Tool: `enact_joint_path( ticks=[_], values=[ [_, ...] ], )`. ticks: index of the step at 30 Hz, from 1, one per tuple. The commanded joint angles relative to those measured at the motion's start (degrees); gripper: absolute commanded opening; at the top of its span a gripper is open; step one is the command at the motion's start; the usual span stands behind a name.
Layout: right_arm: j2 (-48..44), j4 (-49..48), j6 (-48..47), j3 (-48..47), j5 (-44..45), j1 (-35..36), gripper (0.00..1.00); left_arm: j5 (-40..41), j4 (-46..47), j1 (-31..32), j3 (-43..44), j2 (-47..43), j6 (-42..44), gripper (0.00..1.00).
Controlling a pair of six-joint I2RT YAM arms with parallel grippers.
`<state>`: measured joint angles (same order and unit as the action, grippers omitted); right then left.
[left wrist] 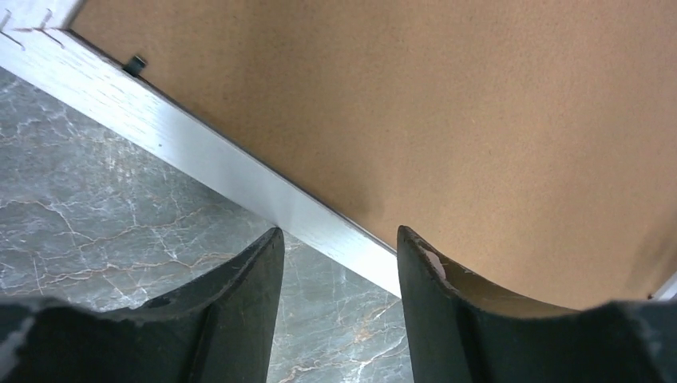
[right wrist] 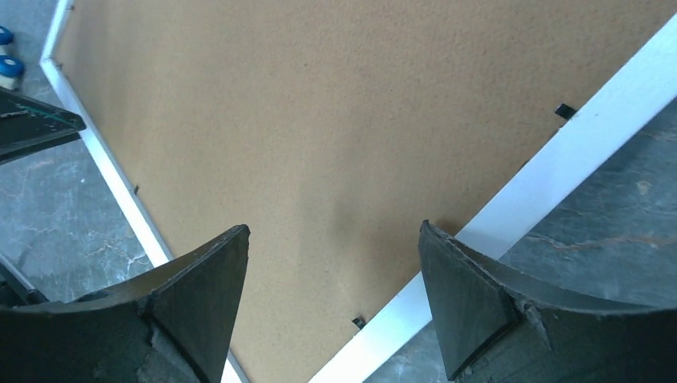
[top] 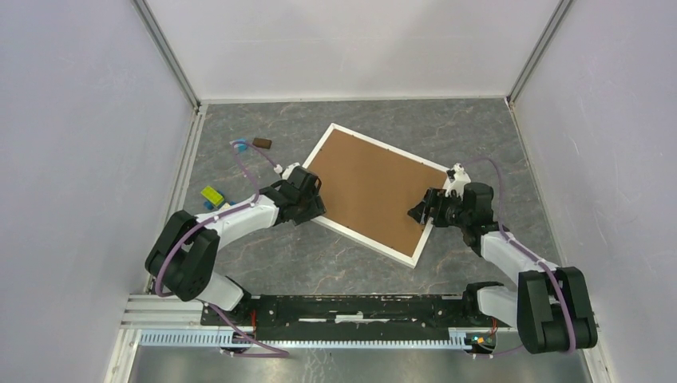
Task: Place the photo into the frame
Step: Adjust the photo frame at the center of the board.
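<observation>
The jaws of the left gripper (left wrist: 339,239) stand apart. One finger is over the table (top: 303,257) and the other over the brown backing board (top: 371,187). The frame (left wrist: 223,165) has its white edge in the gap between them. The right gripper (right wrist: 335,239) has its jaws wide apart too, over the other side of the frame. Neither one holds anything.

The frame lies flat and face down in the middle of the top picture, turned at a slant. The board fills it. Little black clips (right wrist: 564,111) sit along the inside edge. The photo cannot be seen. It may be under the board, but I cannot tell.

The frame looks light, thin and stiff, and its smooth white edge may be slippery. I think the best place to hold it is the edge, one gripper on each side, so it does not tip.

The table is grey like marble, flat and hard. Plain white walls (top: 80,120) stand on three sides. A small yellow block (top: 211,194) lies at the left.
</observation>
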<state>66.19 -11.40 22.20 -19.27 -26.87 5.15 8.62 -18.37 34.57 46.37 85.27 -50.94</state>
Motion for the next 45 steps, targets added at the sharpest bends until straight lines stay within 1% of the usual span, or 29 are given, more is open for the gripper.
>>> enact_joint_path(
  ticks=[1, 2, 5, 7, 10, 11, 12, 14, 17, 20, 23, 25, 27, 29, 33, 36, 39, 43, 45],
  values=[
    [0.3, 11.2, -3.5, -6.6, 7.7, -0.2, 0.85, 1.6, 0.0, -0.4, 0.1, -0.8, 2.8, 0.64],
    [1.5, 13.1, -3.9, -10.3, 9.0, -0.3, 0.86, 0.2, 0.7, -0.3, -1.2, -1.5, 2.1, 0.67],
    [7.2, 12.1, -3.2, -19.0, 11.5, -0.7, 0.87, -4.6, 3.6, 0.0, -5.6, -4.0, -1.5, 0.72],
    [12.9, 10.3, -2.7, -24.8, 13.1, -1.1, 0.87, -6.5, 5.5, 0.5, -8.0, -5.4, -3.7, 0.77],
    [22.8, 10.5, -3.0, -34.7, 14.0, -2.3, 0.87, -7.4, 6.4, 1.5, -9.3, -6.5, -4.7, 0.83],
    [26.4, 11.1, -3.6, -38.5, 13.9, -2.6, 0.86, -8.0, 6.5, 1.7, -9.3, -6.6, -4.5, 0.85],
    [30.2, 13.7, -3.9, -42.3, 14.0, -3.0, 0.86, -8.3, 7.1, 1.8, -9.4, -6.5, -4.2, 0.86],
    [36.2, 17.8, -4.1, -48.9, 12.6, -4.2, 0.86, -10.9, 8.6, 1.8, -9.2, -6.2, -3.2, 0.88],
    [41.1, 18.8, -3.1, -52.4, 7.0, -4.9, 0.85, -10.5, 8.5, 1.8, -8.0, -5.1, -2.6, 0.9],
    [41.6, 17.7, -3.1, -50.6, 4.1, -4.8, 0.84, -9.6, 6.3, 1.2, -4.7, -1.4, -1.5, 0.89],
    [42.0, 17.8, -3.8, -47.9, 4.7, -4.8, 0.84, -9.5, 0.6, 0.2, 0.1, 4.0, -0.6, 0.83],
    [42.0, 17.4, -3.8, -45.6, 4.1, -4.8, 0.82, -9.4, 0.5, 0.1, 0.8, 5.2, -1.0, 0.8],
    [40.5, 15.7, -3.7, -41.7, 2.7, -4.8, 0.8, -8.9, 1.8, 0.1, 0.4, 5.0, -1.5, 0.8],
    [37.0, 14.0, -3.2, -35.5, 2.8, -4.8, 0.8, -6.5, 1.3, 0.0, 0.8, 4.8, -1.0, 0.81],
    [28.0, 8.5, -1.5, -22.6, -0.9, -4.8, 0.8, -4.0, -0.3, -1.4, 2.9, 5.9, 2.3, 0.81],
    [21.1, 8.9, -2.0, -15.7, -1.7, -4.8, 0.8, -3.6, -1.4, -3.4, 4.5, 7.6, 4.6, 0.78],
    [13.8, 9.0, -1.9, -9.6, -1.2, -4.8, 0.8, -2.4, -1.6, -4.5, 5.3, 8.2, 6.3, 0.7],
    [7.8, 9.2, -1.1, -4.0, -1.0, -4.8, 0.8, -1.5, -1.1, -4.6, 4.5, 7.5, 6.9, 0.5],
    [5.8, 9.5, -0.8, -2.4, -0.9, -4.8, 0.8, -1.3, -0.7, -4.6, 3.2, 6.7, 6.8, 0.44]
  ],
)
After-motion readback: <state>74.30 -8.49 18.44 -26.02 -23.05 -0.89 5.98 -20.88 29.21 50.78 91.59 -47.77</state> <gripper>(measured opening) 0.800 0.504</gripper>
